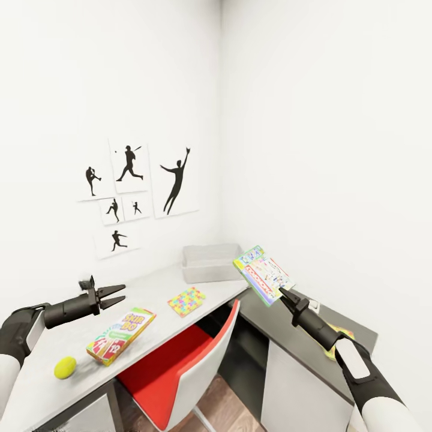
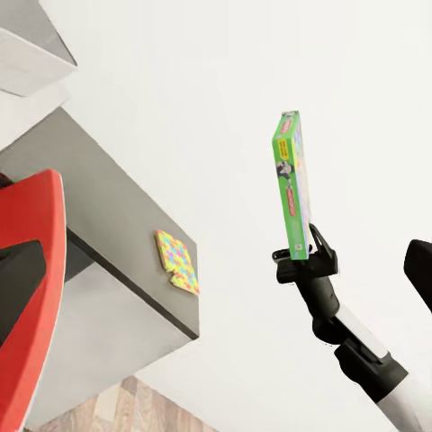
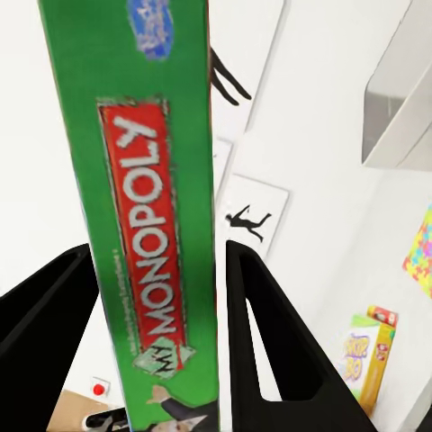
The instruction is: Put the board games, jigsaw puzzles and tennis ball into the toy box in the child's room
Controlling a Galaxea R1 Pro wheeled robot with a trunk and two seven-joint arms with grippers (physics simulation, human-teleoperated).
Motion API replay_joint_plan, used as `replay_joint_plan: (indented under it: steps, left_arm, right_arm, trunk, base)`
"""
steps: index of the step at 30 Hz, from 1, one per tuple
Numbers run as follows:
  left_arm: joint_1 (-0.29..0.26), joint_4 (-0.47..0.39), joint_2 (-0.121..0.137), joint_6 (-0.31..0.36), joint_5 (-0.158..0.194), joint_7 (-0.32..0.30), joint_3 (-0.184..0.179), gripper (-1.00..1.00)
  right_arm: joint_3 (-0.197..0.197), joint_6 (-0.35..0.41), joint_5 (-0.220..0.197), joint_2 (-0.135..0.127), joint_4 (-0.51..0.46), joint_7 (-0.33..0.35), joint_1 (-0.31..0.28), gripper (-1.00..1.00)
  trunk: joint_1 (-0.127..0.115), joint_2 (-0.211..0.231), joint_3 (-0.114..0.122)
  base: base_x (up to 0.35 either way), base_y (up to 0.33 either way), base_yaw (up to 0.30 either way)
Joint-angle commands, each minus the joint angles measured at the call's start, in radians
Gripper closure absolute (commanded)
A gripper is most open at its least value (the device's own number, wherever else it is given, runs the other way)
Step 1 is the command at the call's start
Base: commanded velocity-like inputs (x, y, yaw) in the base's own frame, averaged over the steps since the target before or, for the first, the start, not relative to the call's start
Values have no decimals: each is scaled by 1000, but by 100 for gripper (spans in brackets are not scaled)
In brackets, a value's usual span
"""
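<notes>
Pale grey toy box (image 1: 210, 262) looks empty; right gripper (image 1: 282, 293) clamps green-edged Monopoly box (image 1: 263, 274), left gripper (image 1: 117, 294) spread, holding nothing; Skip-Bo box (image 1: 121, 336), ball (image 1: 65, 367), puzzles pending.

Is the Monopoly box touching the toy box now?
Apart. In the head view the right gripper holds the Monopoly box raised in the air, beside the toy box on the table, with the desk tops showing below the game's edge.

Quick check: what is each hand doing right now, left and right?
Left hand: open, empty, above the table.
Right hand: closed on the green-edged Monopoly board game, held up near the toy box.
</notes>
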Motion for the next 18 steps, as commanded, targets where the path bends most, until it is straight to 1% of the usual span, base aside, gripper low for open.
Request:
replay_joint_plan:
  steps: [1,8,14,18]
  left_arm:
    - [-1,1,0,11,0,-3,1,-100]
    - [-1,1,0,11,0,-3,1,-100]
    - [-1,1,0,11,-1,-3,1,-100]
    - [-1,1,0,11,-1,-3,1,-100]
  right_arm:
    - [-2,8,-7,0,0,1,0,100]
    - [-2,8,-8,0,0,1,0,100]
    - [-2,8,-8,0,0,1,0,100]
    - [-2,8,-8,0,0,2,0,100]
  trunk:
    - [1,-1,0]
    - [1,-1,3]
    - [1,-1,5]
    - [1,-1,6]
  base:
    - [105,-128,279]
    - [104,-138,279]
    - [93,-181,279]
    - [49,-75,279]
